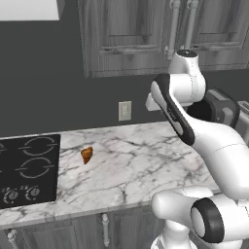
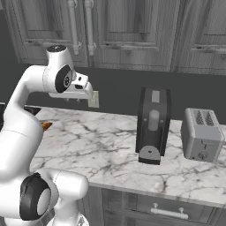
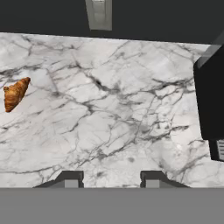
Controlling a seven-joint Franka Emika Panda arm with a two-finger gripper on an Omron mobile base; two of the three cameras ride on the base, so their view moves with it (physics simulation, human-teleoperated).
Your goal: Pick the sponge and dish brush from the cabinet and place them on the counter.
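Observation:
The grey wood-grain cabinet (image 1: 126, 39) (image 2: 128, 35) hangs above the counter with its doors closed, silver bar handles (image 1: 174, 24) (image 2: 73, 22) side by side. The sponge and the dish brush are hidden from view. My gripper (image 3: 110, 180) hangs below the cabinet and points down at the white marble counter (image 1: 136, 160) (image 2: 101, 145) (image 3: 113, 109). Its two dark fingertips (image 3: 70, 178) stand apart with nothing between them. The hand (image 2: 75, 92) sits in front of the dark wall, just under the cabinet's bottom edge.
An orange-brown croissant (image 1: 86, 154) (image 3: 15, 93) lies on the counter beside the black cooktop (image 1: 26, 168). A black coffee machine (image 2: 152, 126) (image 3: 210, 100) and a grey toaster (image 2: 201, 134) stand to the right. A wall outlet (image 1: 125, 111) (image 3: 99, 13) is behind.

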